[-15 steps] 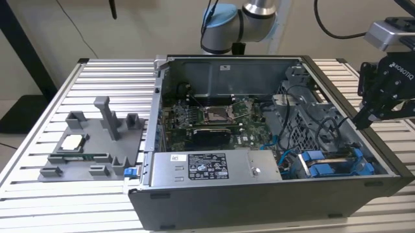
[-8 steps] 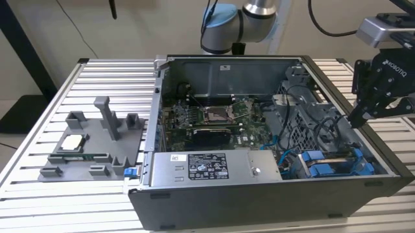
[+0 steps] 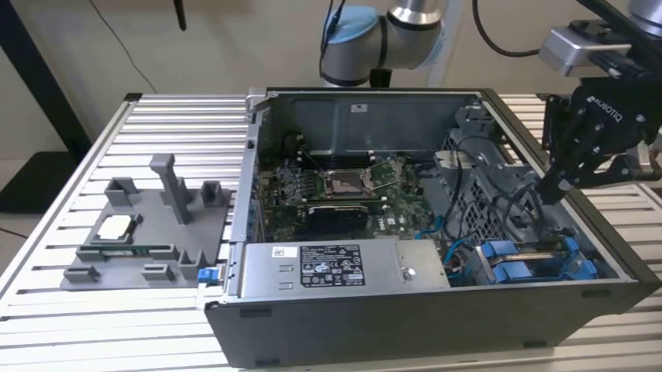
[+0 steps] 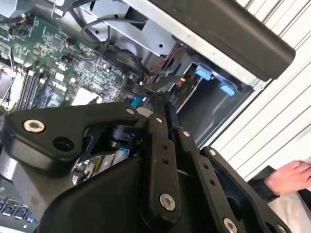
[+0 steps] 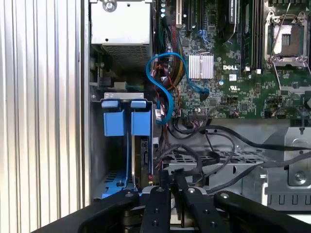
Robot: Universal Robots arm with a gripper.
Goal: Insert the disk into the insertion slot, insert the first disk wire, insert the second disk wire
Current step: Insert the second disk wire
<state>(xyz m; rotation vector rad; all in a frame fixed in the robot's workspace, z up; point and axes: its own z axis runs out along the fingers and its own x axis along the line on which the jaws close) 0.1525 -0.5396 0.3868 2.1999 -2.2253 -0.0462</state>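
Note:
The disk (image 3: pixel 520 260), in its blue carrier (image 5: pixel 130 122), sits inside the insertion slot (image 3: pixel 579 260), the grey drive cage at the case's front corner on the exterior view's right. Its edge (image 5: pixel 144 158) shows in the first wrist view, standing in the bay (image 5: pixel 97 145). My black gripper (image 3: pixel 551 194) reaches down into the case just above the cage. Its fingertips (image 4: pixel 163 99) are pressed together on a thin dark wire end. In the first wrist view the gripper (image 5: pixel 173 177) sits among black cables (image 5: pixel 214 145) next to the disk's back end.
The open computer case (image 3: pixel 414 310) lies on a slatted table, with the silver power-supply box (image 3: pixel 331 263) and motherboard (image 3: pixel 342 186) inside. A grey fixture tray (image 3: pixel 145 232) stands at the exterior view's left. A blue cable (image 5: pixel 165 87) loops nearby. A person's hand (image 4: pixel 289 177) shows outside the case.

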